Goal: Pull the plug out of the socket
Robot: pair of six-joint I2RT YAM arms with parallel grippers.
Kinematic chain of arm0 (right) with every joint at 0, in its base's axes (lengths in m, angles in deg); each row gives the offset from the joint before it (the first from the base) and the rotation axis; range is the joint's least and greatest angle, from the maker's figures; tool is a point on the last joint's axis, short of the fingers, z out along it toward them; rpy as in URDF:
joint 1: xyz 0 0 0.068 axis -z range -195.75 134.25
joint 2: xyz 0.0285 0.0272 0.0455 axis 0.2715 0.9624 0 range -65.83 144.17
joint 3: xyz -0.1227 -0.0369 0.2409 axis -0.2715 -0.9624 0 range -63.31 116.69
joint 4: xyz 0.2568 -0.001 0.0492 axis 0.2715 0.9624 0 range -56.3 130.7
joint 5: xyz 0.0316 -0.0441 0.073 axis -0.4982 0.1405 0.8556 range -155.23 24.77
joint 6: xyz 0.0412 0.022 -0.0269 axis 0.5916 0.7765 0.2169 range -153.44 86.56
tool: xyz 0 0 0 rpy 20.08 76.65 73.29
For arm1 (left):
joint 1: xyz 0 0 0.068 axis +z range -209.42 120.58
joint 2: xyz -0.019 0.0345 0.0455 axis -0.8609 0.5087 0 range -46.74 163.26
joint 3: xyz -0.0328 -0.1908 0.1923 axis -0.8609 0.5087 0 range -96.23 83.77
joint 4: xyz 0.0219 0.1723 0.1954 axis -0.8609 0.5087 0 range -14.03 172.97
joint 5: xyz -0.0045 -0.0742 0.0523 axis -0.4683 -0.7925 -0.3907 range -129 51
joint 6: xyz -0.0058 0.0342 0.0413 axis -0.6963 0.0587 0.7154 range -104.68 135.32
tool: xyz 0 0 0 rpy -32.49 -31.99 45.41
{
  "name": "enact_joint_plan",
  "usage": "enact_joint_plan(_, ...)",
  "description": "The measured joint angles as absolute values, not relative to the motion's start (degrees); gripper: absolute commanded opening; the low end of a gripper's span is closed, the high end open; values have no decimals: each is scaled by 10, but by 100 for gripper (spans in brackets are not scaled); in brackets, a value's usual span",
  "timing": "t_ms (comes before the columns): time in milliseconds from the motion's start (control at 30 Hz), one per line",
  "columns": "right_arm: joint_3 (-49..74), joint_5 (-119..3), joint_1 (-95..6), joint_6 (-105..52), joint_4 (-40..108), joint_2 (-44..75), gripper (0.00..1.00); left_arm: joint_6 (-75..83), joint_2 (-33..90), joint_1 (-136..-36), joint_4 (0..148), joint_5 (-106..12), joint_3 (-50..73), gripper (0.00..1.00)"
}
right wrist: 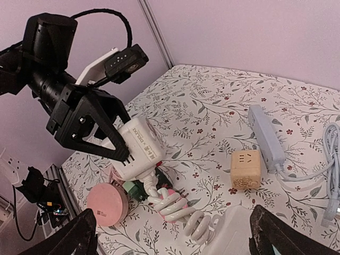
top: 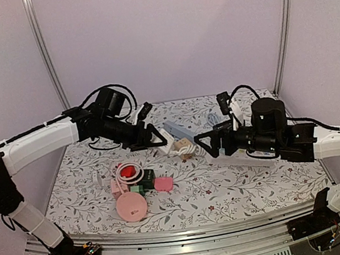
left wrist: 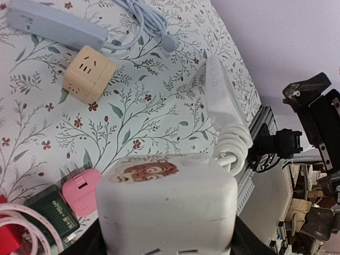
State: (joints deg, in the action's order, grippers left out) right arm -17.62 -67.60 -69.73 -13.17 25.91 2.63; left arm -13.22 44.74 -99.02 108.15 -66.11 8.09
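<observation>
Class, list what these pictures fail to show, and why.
Left wrist view: the white block, its lower face cut off by the bottom edge.
Right wrist view: most of the white strip, cut off by the bottom edge.
Top view: the same strip, mostly hidden under the right arm.

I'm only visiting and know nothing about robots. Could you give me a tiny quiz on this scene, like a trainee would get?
1. True or false: the right gripper stands open.
2. What does the left gripper hold? A) a pink disc B) the white adapter block C) a red plug
3. Name what lies beside the beige cube socket.
Key: 1 true; 2 B; 3 the grey power strip.
</observation>
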Motion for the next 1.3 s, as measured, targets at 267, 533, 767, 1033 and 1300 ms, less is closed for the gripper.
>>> enact_joint_plan(267,-168,-692,-746,-160,278,55,99,-68,426,-945,1037,-788,121,21)
enact_joint_plan(533,-62,-693,-755,-216,368,123,94,-14,426,-937,1049,-836,136,20)
enact_joint_plan(767,45,-660,-760,-282,435,197,89,18,426,-925,1078,-836,136,20)
enact_joint_plan(1033,51,-662,-785,-306,479,262,79,8,426,-911,1067,-838,137,19)
enact_joint_plan(1300,118,-679,-791,-359,512,310,53,6,425,-910,1069,-849,148,19)
